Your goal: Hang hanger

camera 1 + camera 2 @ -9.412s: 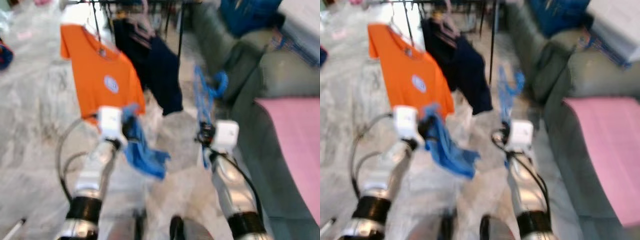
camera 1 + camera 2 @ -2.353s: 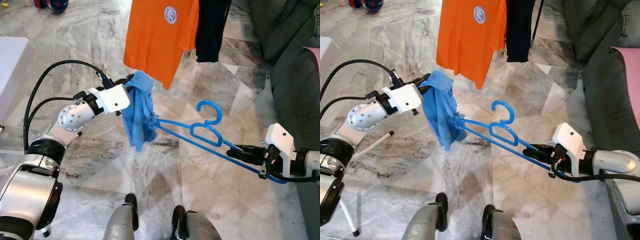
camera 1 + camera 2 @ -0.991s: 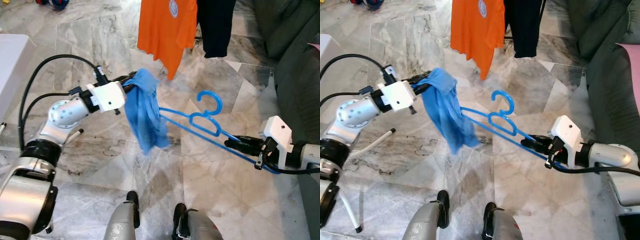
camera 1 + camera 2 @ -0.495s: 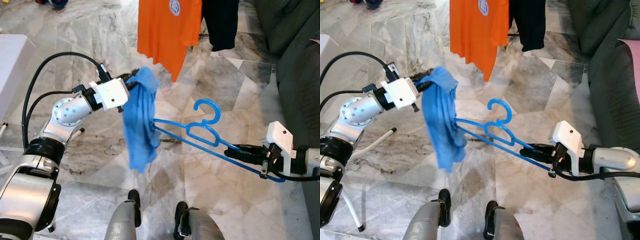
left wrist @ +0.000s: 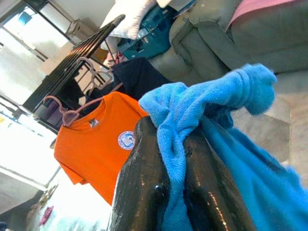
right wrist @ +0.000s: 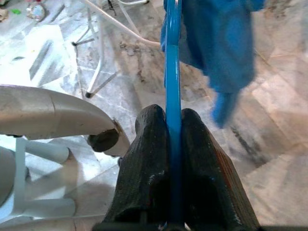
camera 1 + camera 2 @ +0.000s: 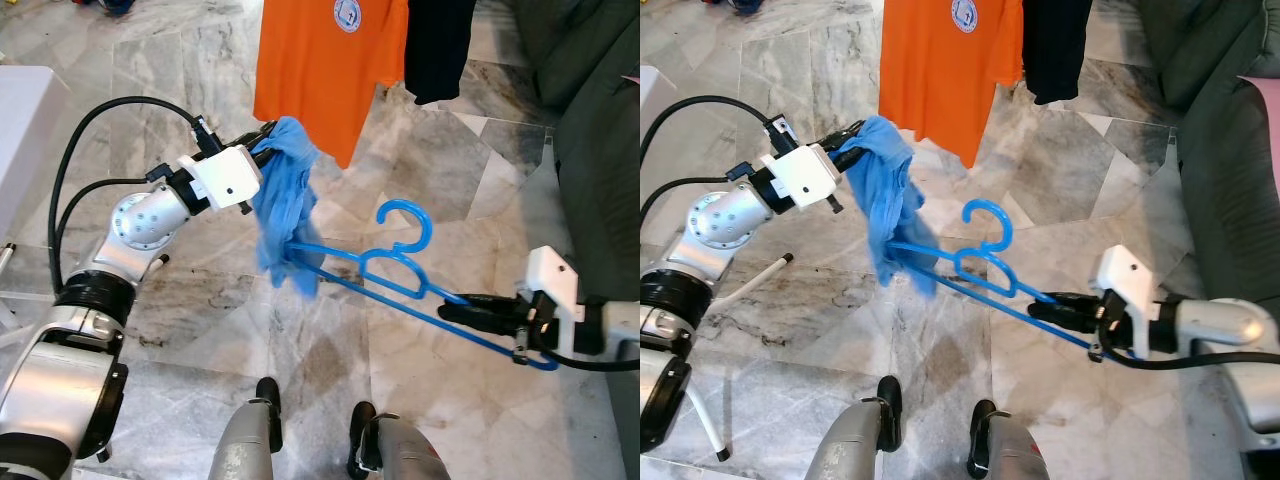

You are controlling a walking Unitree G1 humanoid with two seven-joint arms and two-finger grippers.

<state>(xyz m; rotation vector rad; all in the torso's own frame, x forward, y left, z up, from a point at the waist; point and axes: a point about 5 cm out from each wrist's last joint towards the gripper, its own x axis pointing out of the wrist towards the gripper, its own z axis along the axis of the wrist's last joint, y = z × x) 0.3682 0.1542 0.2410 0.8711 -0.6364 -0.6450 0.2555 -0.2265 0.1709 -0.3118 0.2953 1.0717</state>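
My right gripper (image 7: 452, 311) is shut on one end of a blue plastic hanger (image 7: 400, 272), held low over the marble floor with its hook (image 7: 408, 219) pointing up. The hanger's far end reaches into a blue cloth (image 7: 285, 205) that hangs bunched from my left gripper (image 7: 262, 148), which is shut on the cloth's top. In the left wrist view the cloth (image 5: 211, 110) is pinched between the black fingers (image 5: 144, 178). In the right wrist view the hanger bar (image 6: 173, 86) runs out from between the fingers (image 6: 144, 168) to the cloth (image 6: 216, 43).
An orange T-shirt (image 7: 325, 60) and a dark garment (image 7: 437, 45) hang from a rack ahead. A grey-green sofa (image 7: 595, 110) stands at the right, a white surface (image 7: 25, 140) at the left. My feet (image 7: 310, 420) stand on the marble floor.
The blue cloth has been pulled up and bunched shorter, and the left gripper has risen a little. The hanger has shifted slightly left, and its far end sits deeper in the cloth.
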